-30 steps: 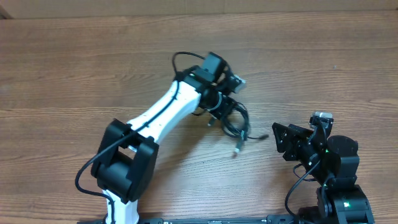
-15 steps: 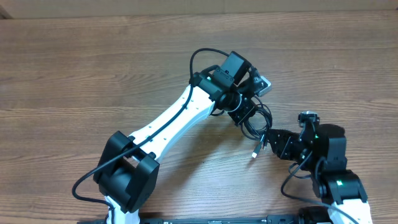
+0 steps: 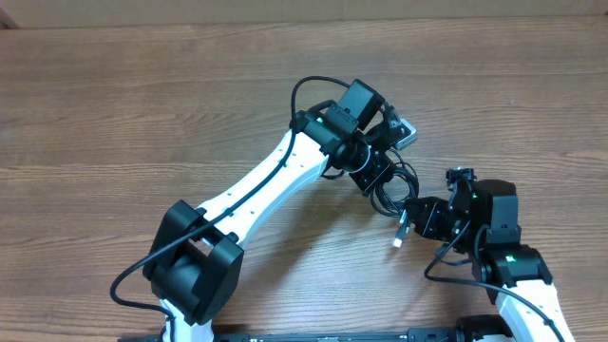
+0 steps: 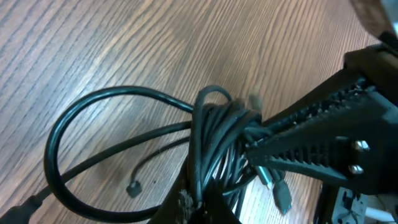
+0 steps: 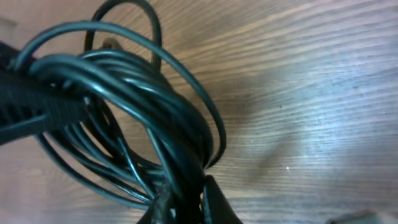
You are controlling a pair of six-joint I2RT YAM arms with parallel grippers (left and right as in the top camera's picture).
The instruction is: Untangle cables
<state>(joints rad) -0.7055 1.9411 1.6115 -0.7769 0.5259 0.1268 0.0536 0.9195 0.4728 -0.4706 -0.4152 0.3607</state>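
The cables [image 3: 391,190] are a bunch of thin black cords hanging between both grippers just above the wooden table. My left gripper [image 3: 372,173] is shut on the bunch from the upper left; in the left wrist view the cords [image 4: 214,134] run down into its jaws [image 4: 200,208]. My right gripper [image 3: 410,211] is shut on the same bunch from the lower right, with the cords [image 5: 143,118] pinched at the bottom of its view [image 5: 186,202]. A silver-tipped plug [image 3: 400,237] dangles below. One wide loop [image 4: 68,124] and a small black plug [image 4: 132,188] hang above the wood.
The wooden table [image 3: 114,114] stretches bare to the left and back. The white left arm [image 3: 256,185] crosses the middle diagonally, with its own thicker wire [image 3: 306,87] looped above the wrist. The right arm's base [image 3: 518,275] sits at the front right.
The left gripper carried the bunch to the right. The right arm then moved in toward it and its jaws closed on the cables.
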